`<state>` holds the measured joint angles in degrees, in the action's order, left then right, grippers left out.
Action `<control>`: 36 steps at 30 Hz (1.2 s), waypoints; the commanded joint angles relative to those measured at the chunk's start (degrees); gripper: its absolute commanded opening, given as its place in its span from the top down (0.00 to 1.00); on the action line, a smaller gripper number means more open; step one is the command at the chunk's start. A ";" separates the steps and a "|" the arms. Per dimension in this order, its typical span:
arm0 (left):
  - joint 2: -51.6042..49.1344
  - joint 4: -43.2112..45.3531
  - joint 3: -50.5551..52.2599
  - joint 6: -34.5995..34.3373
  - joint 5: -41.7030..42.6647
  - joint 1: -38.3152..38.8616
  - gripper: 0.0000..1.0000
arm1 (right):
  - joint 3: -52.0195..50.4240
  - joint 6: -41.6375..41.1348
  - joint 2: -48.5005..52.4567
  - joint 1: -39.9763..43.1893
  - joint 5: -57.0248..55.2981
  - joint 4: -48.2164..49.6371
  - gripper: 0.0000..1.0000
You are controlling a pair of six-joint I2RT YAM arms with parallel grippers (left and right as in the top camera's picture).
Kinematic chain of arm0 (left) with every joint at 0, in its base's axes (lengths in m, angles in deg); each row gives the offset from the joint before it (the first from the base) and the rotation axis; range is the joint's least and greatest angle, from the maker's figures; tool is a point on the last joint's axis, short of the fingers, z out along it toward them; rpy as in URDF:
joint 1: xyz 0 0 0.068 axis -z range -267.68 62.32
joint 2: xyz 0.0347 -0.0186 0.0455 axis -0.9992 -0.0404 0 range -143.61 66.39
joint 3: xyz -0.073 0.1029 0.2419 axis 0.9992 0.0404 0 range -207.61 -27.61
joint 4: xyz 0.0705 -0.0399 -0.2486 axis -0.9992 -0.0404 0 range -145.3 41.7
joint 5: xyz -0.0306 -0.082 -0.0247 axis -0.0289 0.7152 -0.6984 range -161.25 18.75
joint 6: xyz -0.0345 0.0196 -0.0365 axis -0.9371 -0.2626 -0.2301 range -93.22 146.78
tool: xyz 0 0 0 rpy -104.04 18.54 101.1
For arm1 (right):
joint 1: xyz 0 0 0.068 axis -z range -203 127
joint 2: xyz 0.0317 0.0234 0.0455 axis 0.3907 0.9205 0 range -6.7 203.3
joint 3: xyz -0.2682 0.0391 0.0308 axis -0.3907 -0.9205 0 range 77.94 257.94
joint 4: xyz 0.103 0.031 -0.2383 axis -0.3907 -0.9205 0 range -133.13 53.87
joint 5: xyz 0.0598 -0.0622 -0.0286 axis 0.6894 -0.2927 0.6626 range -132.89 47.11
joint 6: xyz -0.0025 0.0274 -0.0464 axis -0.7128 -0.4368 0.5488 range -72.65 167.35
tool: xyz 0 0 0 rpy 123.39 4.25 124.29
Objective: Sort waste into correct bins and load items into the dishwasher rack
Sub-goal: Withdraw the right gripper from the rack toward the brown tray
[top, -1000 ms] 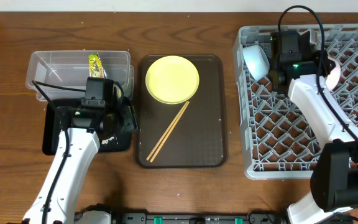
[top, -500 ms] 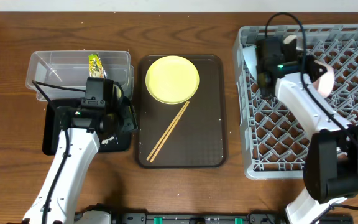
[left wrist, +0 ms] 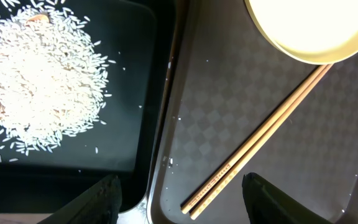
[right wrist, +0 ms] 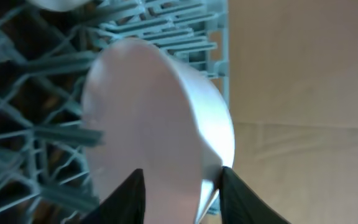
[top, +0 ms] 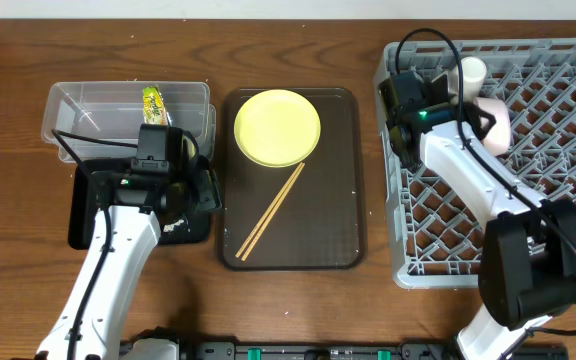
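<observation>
Though in view, snack wrapper (top: pixel 154 103) print illegible.

The left arm (top: pixel 118 262) and the right arm (top: pixel 473 178) share one build: long links in smooth white shells, with joints and bases in black housings. Each wrist carries a boxy black block with a small green light (top: pixel 423 115). A thin black cable (top: pixel 430 32) loops off the right wrist, and another runs off the left. The left claw (left wrist: pixel 180 186) and the right claw (right wrist: pixel 182 177) show plain dark fingers (left wrist: pixel 101 200), broad and tapering.

right gripper (right wrist: pixel 180 186) moved left, jaws parted
</observation>
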<state>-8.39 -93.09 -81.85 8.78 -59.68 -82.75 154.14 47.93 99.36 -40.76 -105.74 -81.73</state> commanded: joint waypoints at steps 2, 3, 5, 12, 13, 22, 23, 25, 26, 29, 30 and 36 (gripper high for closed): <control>0.20 -0.15 -0.48 0.11 -0.68 -0.26 0.35 | -0.28 -6.95 -2.25 -0.22 22.86 -0.83 0.63; 0.20 -0.17 -0.48 0.11 -0.70 -0.26 0.35 | -0.28 -6.95 -3.02 -0.24 24.50 -0.92 0.62; 0.20 -0.15 -0.48 0.11 -0.68 -0.26 0.35 | -0.28 -6.95 -5.79 -0.33 28.63 -1.01 0.59; 0.20 -0.13 -0.48 0.11 -0.70 -0.26 0.35 | -0.28 -6.95 -17.59 -0.31 44.26 -0.90 0.28; 0.20 -0.13 -0.48 0.11 -0.70 -0.26 0.35 | -0.28 -6.95 -19.06 -0.31 46.05 -0.66 0.27; 0.17 -0.15 -0.46 0.11 -0.70 -0.26 0.35 | -0.31 -6.97 -21.27 -0.31 47.74 -1.18 0.29; 0.17 -0.15 -0.46 0.11 -0.70 -0.26 0.35 | -0.31 -6.97 -21.18 -0.31 47.93 -1.20 0.29; 0.17 -0.13 -0.46 0.11 -0.70 -0.26 0.35 | -0.31 -6.97 -20.98 -0.31 47.93 -1.20 0.28; 0.17 -0.13 -0.46 0.11 -0.70 -0.26 0.35 | -0.31 -6.97 -20.83 -0.28 47.93 -1.20 0.28; 0.17 -0.13 -0.46 0.11 -0.70 -0.26 0.35 | -0.31 -6.97 -20.17 -0.20 48.11 -1.38 0.30; 0.17 -0.13 -0.44 0.11 -0.70 -0.26 0.35 | -0.31 -6.99 -20.00 -0.22 48.28 -1.40 0.30; 0.09 -0.13 -0.42 0.11 -0.70 -0.26 0.35 | -0.31 -6.97 -18.23 -0.26 52.17 -1.49 0.38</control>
<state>-8.39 -93.09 -81.85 8.76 -59.66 -82.75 154.03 41.48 80.11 -40.76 -56.39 -83.07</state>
